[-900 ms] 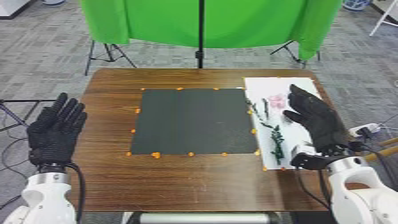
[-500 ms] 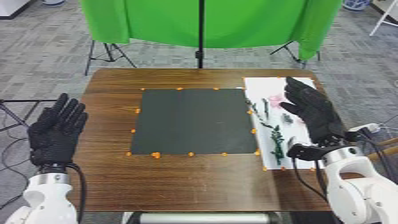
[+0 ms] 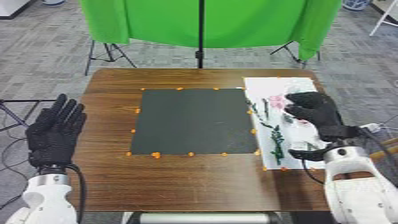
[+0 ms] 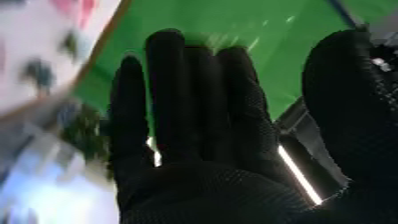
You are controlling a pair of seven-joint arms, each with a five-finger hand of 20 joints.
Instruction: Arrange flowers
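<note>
The dark square mat (image 3: 191,122) seems the likely spot for the arrangement, and by that reading the work looks barely begun: the flowers that can be made out all lie off its right side, on a white sheet (image 3: 266,86) directly beside it. Out past the mat's right edge, toward its far half, is a pink flower (image 3: 276,102); nearer the mat's edge there is a thin dark-green stem (image 3: 264,108), and level with its near half a leafy green stem (image 3: 277,142). Nothing shows as set in its final place, so picking, carrying and laying out all appear to be left. The right hand (image 3: 316,108) is to the right of the mat, over the flower side, its fingers curling closed with the thumb standing well apart from them; I see nothing clasped in it. The left hand (image 3: 55,132) is off the mat's left side, fingers extended, holding nothing. Next would probably come a careful grasp of one flower, where thin stems could slip or tangle.
</note>
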